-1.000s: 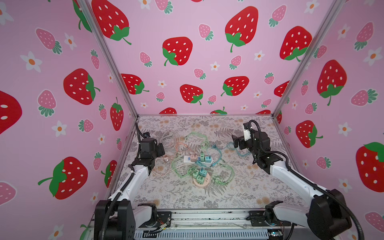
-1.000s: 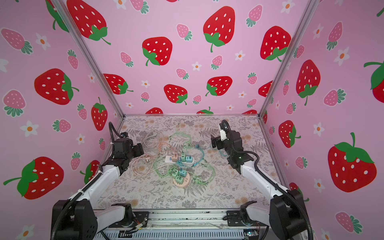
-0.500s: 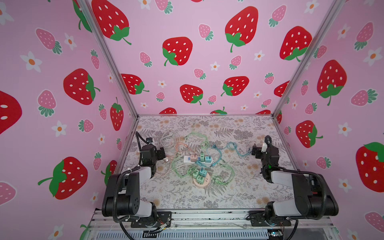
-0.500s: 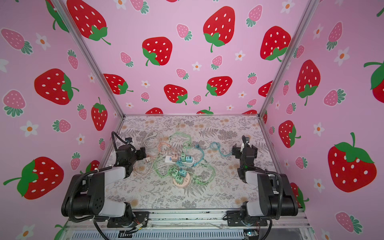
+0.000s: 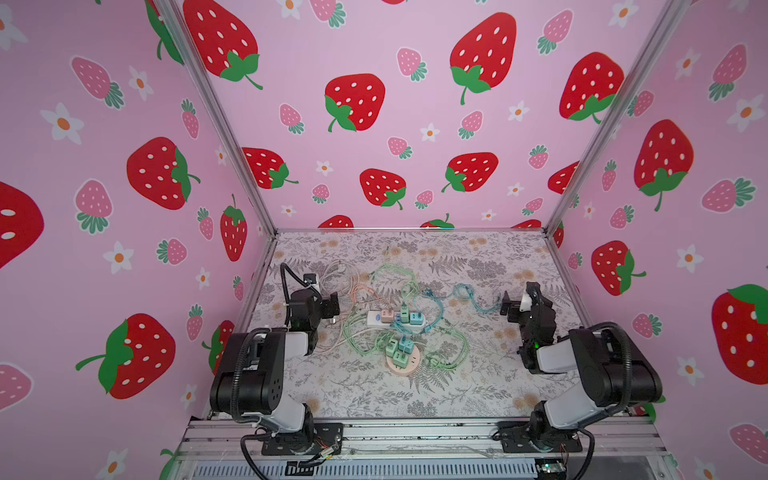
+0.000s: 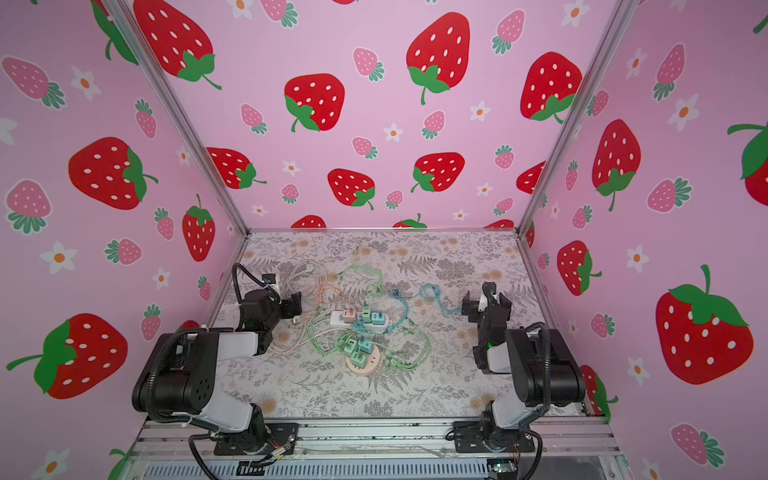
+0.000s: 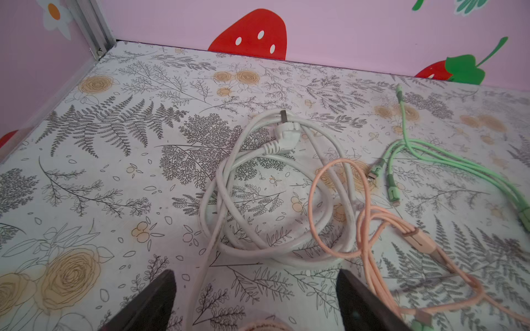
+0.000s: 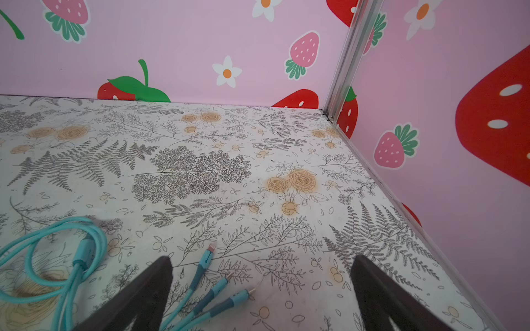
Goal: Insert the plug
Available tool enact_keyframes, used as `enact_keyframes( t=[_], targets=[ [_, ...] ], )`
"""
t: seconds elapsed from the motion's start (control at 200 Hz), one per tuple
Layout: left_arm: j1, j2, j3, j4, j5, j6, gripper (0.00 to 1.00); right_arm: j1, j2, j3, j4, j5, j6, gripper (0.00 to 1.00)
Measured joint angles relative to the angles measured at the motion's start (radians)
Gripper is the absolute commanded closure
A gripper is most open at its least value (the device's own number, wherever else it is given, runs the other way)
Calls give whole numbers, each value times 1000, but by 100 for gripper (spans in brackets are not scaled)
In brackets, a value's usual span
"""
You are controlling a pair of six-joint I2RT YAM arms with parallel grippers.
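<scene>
A white plug (image 7: 282, 134) lies on its coiled white cable (image 7: 229, 200) on the floral table, ahead of my left gripper (image 7: 255, 282). That gripper is open with bare table and one strand of the white cable between its fingers. In both top views it (image 5: 332, 309) (image 6: 296, 309) sits left of the white power strip (image 5: 395, 320) (image 6: 359, 321), which carries pink, green and blue chargers. My right gripper (image 8: 262, 266) (image 5: 509, 307) (image 6: 469, 305) is open and empty at the right, with three blue connector ends (image 8: 212, 275) lying by one finger.
A round pink socket (image 5: 403, 365) (image 6: 362, 362) with green and blue chargers sits in front of the strip. Pink cable (image 7: 367, 217), green cable (image 7: 413, 152) and a blue cable loop (image 8: 57, 252) spread around the middle. Pink walls close three sides.
The right arm has pulled back from the middle, and both arms have folded down near their bases. The left gripper's fingers have spread a little wider. Plugs and cables lie as before.
</scene>
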State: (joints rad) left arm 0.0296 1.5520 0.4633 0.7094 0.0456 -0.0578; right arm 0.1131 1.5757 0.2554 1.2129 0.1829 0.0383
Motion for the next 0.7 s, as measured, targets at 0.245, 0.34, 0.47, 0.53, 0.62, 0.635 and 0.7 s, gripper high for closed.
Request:
enact_keyframes(
  t=[0.245, 0.34, 0.47, 0.53, 0.62, 0.635, 0.7],
  targets=[
    [1, 0, 0, 8, -1, 6, 1, 0, 0, 0, 7, 0, -8, 1],
    [1, 0, 0, 9, -1, 7, 1, 0, 0, 0, 7, 0, -9, 1],
    [1, 0, 0, 10, -1, 7, 1, 1, 0, 0, 9, 0, -10, 1],
    [1, 0, 0, 10, -1, 7, 1, 1, 0, 0, 11, 0, -10, 1],
    [1, 0, 0, 12, -1, 7, 1, 1, 0, 0, 14, 0, -10, 1],
    [1, 0, 0, 12, -1, 7, 1, 1, 0, 0, 14, 0, -10, 1],
    [1, 0, 0, 13, -1, 8, 1, 1, 0, 0, 13, 0, -10, 1]
  ],
)
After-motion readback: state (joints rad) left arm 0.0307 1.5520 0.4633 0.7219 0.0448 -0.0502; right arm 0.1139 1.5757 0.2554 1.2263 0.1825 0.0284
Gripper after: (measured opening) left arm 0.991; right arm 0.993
